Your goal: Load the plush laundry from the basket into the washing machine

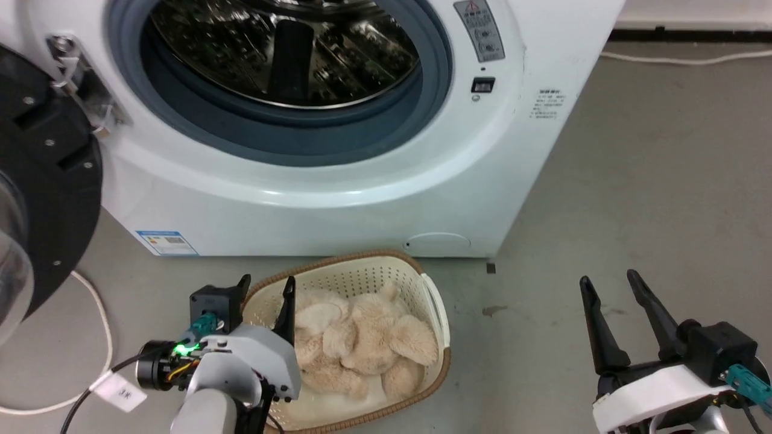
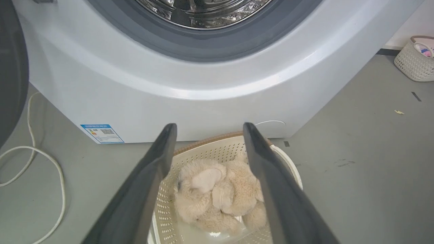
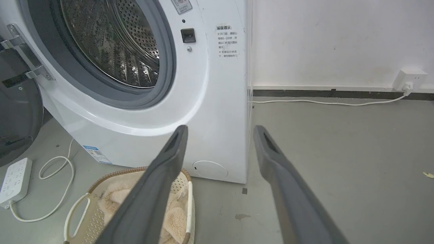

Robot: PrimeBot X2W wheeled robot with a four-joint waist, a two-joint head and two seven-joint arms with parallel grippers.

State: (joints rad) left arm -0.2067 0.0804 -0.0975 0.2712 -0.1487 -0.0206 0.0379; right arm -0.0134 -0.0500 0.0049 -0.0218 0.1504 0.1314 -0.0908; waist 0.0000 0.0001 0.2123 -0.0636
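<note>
Just beyond the left pincer (image 1: 267,282), open and empty, the plush (image 1: 362,343) lies in its basket (image 1: 338,260); right pincer (image 1: 609,280), open, stands well apart

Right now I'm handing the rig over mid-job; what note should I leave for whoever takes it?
Left gripper: open, empty, poised over the left side of the basket, fingers framing the toy.
Right gripper: open, empty, over the floor right of the basket.
The toy lies in the basket, on the floor before the washer; its door is swung open, and the visible part of the drum is empty.
Done: nothing loaded.
Left: grip the toy, lift it, put it in the drum.
</note>
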